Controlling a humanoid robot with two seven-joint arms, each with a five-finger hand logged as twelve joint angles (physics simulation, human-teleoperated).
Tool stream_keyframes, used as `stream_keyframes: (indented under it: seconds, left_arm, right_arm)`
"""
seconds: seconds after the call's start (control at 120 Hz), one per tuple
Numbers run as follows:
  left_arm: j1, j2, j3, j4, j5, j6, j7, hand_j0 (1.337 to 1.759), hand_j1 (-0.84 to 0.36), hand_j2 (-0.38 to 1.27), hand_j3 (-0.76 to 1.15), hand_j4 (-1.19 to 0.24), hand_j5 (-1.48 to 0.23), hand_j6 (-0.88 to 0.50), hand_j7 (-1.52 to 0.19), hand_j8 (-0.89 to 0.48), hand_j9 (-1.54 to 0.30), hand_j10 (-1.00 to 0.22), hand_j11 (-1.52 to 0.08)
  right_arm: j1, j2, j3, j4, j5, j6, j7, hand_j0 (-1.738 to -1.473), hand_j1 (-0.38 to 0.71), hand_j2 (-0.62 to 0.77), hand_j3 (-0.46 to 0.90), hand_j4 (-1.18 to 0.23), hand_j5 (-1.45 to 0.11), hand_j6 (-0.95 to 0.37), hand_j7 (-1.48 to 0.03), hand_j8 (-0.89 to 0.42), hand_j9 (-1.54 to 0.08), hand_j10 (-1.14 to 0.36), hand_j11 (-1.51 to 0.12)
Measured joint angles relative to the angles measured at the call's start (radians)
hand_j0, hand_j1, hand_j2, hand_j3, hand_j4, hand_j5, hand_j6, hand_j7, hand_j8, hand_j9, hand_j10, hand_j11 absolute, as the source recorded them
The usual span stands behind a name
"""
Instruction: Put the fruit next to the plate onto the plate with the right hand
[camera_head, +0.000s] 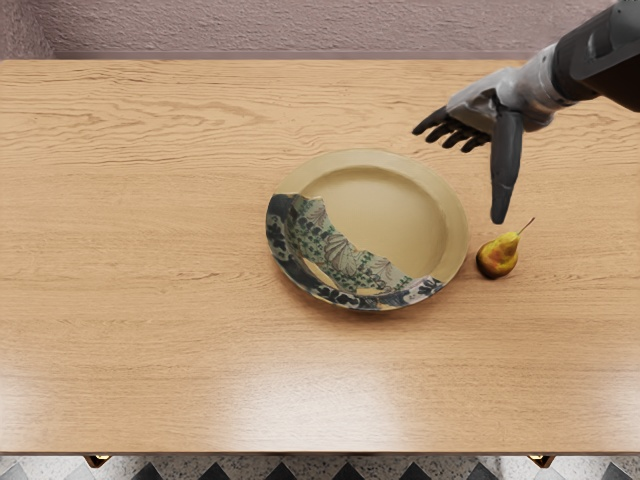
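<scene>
- Head view looks down at a slant on a wooden table (150, 300). Its far edge meets a purple-grey wall (300, 25), and its near edge runs across the bottom above a strip of checkered floor (300, 468).
- A shallow tan plate (452, 205) sits a little right of the table's centre, with a dark floral band along its near-left part.
- Bare wood stretches wide to the left of the plate and across the whole near side. To the right, a narrower strip of wood lies between the plate and the picture's edge.
- The pear (497, 256), yellow with a red-brown flush, lies on the table just beside the plate's right rim, on the near-right side. Its stem points far and right, and it is not on the plate.
- The right hand (485, 112) comes in from the upper right corner and hangs above the table, beyond the plate's far-right rim.
- It is open wide and holds nothing: the dark fingers (450, 130) fan out toward the left, over the wood just beyond the plate.
- One long digit (503, 170) points straight down, and its tip shows just far of the pear, with a sliver of table between them.
- The hand touches neither pear nor plate.
</scene>
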Motion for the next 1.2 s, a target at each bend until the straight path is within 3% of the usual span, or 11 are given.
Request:
stream_keyframes:
  seconds: [0.242, 0.383, 0.533, 0.742, 1.2]
  left_arm:
    - [0.0, 0.0, 0.0, 0.0, 0.0, 0.0, 0.0, 1.658, 0.34, 0.0, 0.0, -0.01, -0.01, -0.01, -0.01, -0.01, -0.01, -0.01, -0.01]
    - [0.0, 0.0, 0.0, 0.0, 0.0, 0.0, 0.0, 1.658, 0.34, 0.0, 0.0, -0.01, -0.01, -0.01, -0.01, -0.01, -0.01, -0.01, -0.01]
    - [0.0, 0.0, 0.0, 0.0, 0.0, 0.0, 0.0, 1.658, 0.34, 0.0, 0.0, -0.01, -0.01, -0.01, -0.01, -0.01, -0.01, -0.01, -0.01]
    - [0.0, 0.0, 0.0, 0.0, 0.0, 0.0, 0.0, 1.658, 0.34, 0.0, 0.0, -0.01, -0.01, -0.01, -0.01, -0.01, -0.01, -0.01, -0.01]
    - [0.0, 0.0, 0.0, 0.0, 0.0, 0.0, 0.0, 1.658, 0.34, 0.0, 0.0, -0.01, -0.01, -0.01, -0.01, -0.01, -0.01, -0.01, -0.01]
  right_arm:
    - [-0.043, -0.022, 0.064, 0.002, 0.007, -0.028, 0.0, -1.658, -0.35, 0.0, 0.0, 0.0, 0.0, 0.0, 0.0, 0.0, 0.0, 0.0, 0.0]
    - [-0.076, 0.12, -0.072, -0.016, -0.018, -0.374, 0.0, -1.658, -0.35, 0.0, 0.0, 0.0, 0.0, 0.0, 0.0, 0.0, 0.0, 0.0, 0.0]
    - [-0.075, 0.239, -0.231, -0.035, -0.02, -0.508, 0.0, -1.658, -0.35, 0.0, 0.0, 0.0, 0.0, 0.0, 0.0, 0.0, 0.0, 0.0, 0.0]
    - [-0.048, 0.316, -0.36, -0.034, -0.021, -0.543, 0.0, -1.658, -0.35, 0.0, 0.0, 0.0, 0.0, 0.0, 0.0, 0.0, 0.0, 0.0, 0.0]
    - [-0.027, 0.339, -0.473, 0.01, -0.017, -0.517, 0.0, -1.658, -0.35, 0.0, 0.0, 0.0, 0.0, 0.0, 0.0, 0.0, 0.0, 0.0, 0.0]
